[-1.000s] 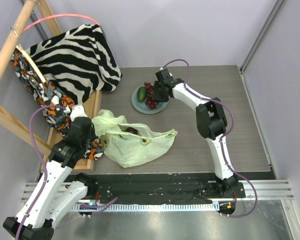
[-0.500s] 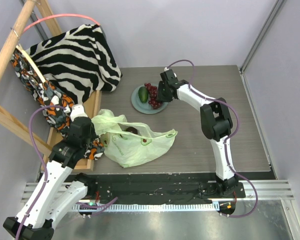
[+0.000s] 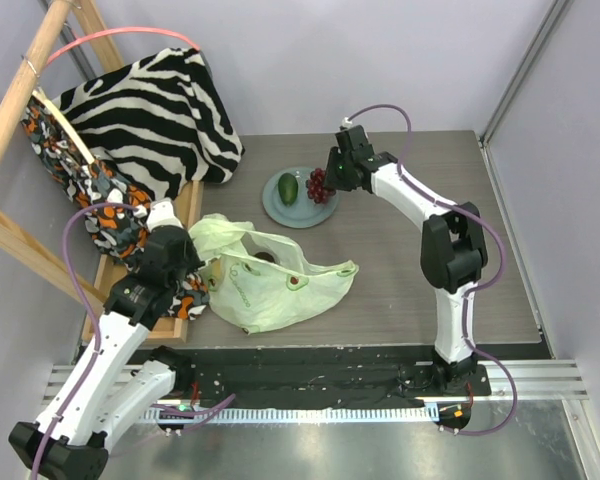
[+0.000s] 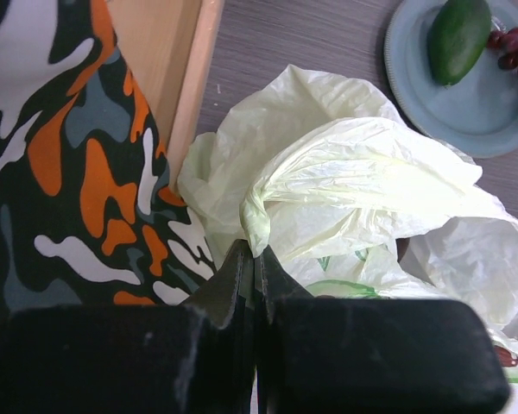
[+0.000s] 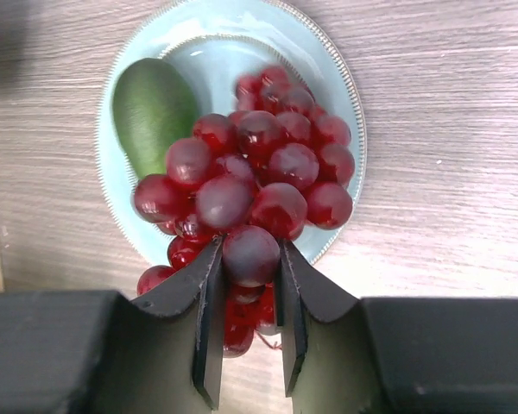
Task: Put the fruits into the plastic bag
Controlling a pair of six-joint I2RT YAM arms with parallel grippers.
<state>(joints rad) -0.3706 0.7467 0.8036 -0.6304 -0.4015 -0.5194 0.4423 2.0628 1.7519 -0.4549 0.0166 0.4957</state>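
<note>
The left gripper (image 4: 255, 259), pinched shut on a handle, had drawn the plastic bag (image 3: 275, 285) wider open. The avocado (image 3: 288, 187) remained on the plate (image 3: 292, 215). The right gripper (image 5: 249, 259) had picked up the grape bunch (image 5: 259, 164), fingers clamped on it. Bare table (image 3: 390, 300) lay beside the bag.

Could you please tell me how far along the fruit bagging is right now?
Done: a dark fruit seems to lie inside the plastic bag. In hand: the right end effector is shut on the grape bunch over the plate, while the left end effector pinches the bag's edge. Left: bagging the grapes, then the avocado on the plate.
</note>
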